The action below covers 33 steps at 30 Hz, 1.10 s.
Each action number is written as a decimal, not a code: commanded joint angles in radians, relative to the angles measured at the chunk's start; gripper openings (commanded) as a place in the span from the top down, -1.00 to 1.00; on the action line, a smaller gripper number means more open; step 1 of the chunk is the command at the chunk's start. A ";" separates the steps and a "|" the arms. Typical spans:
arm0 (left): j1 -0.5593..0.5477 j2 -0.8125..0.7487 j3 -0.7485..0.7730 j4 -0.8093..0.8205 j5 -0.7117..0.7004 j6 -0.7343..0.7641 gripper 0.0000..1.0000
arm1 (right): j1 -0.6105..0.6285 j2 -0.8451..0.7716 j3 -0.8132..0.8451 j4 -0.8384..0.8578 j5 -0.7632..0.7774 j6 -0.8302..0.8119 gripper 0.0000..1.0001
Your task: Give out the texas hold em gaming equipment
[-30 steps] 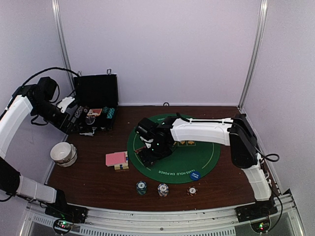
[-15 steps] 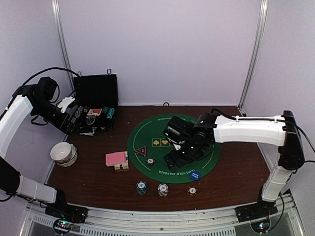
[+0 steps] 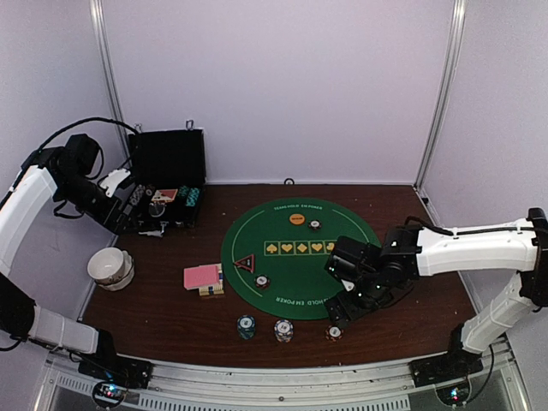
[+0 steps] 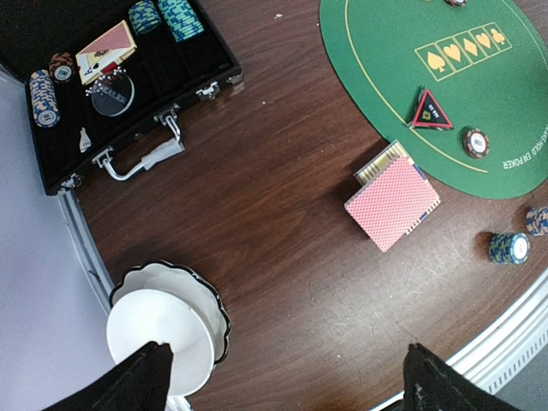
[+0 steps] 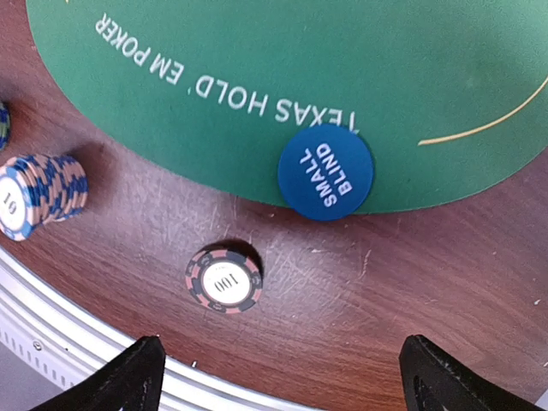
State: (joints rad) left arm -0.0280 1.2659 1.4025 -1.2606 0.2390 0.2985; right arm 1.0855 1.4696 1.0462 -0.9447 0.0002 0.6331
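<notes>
Hanging spread, right fingers (image 5: 128,377) overlook a brown-red chip (image 5: 224,280) — blue disc (image 5: 325,172) near (left fingers (image 4: 141,377) likewise apart).

A laboratory robot cell is shown. A dark wooden table (image 3: 171,317) is enclosed by plain pale panels (image 3: 274,86) and metal posts (image 3: 104,68), and two white arms (image 3: 471,244) are mounted on a metal rail (image 3: 282,383) at its near edge.
</notes>
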 commanded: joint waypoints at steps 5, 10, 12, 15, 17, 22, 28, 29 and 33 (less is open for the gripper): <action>-0.001 -0.020 0.022 -0.017 0.005 0.017 -0.95 | 0.060 0.039 -0.032 0.105 -0.064 0.031 -0.99; -0.001 -0.023 0.033 -0.020 0.009 0.016 -0.95 | 0.060 0.114 -0.027 0.144 -0.078 0.020 -0.87; -0.001 -0.023 0.035 -0.020 0.010 0.014 -0.95 | 0.060 0.145 -0.020 0.151 -0.079 0.011 -0.83; -0.001 -0.025 0.038 -0.021 0.011 0.013 -0.95 | 0.059 0.185 -0.014 0.165 -0.083 0.000 -0.77; 0.000 -0.027 0.038 -0.022 0.009 0.014 -0.95 | 0.058 0.205 -0.015 0.171 -0.088 -0.004 -0.74; -0.001 -0.027 0.036 -0.022 0.002 0.017 -0.95 | 0.055 0.239 -0.033 0.196 -0.098 -0.004 -0.69; 0.000 -0.025 0.041 -0.021 0.002 0.017 -0.95 | 0.046 0.255 -0.034 0.206 -0.106 -0.010 -0.56; -0.001 -0.025 0.042 -0.021 0.001 0.017 -0.95 | 0.045 0.256 -0.033 0.204 -0.109 -0.010 -0.54; -0.001 -0.028 0.043 -0.022 0.002 0.017 -0.95 | 0.041 0.260 -0.032 0.206 -0.111 -0.013 -0.40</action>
State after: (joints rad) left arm -0.0280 1.2537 1.4151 -1.2839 0.2398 0.3023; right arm 1.1347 1.7187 1.0180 -0.7486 -0.1078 0.6281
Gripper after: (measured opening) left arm 0.976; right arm 0.729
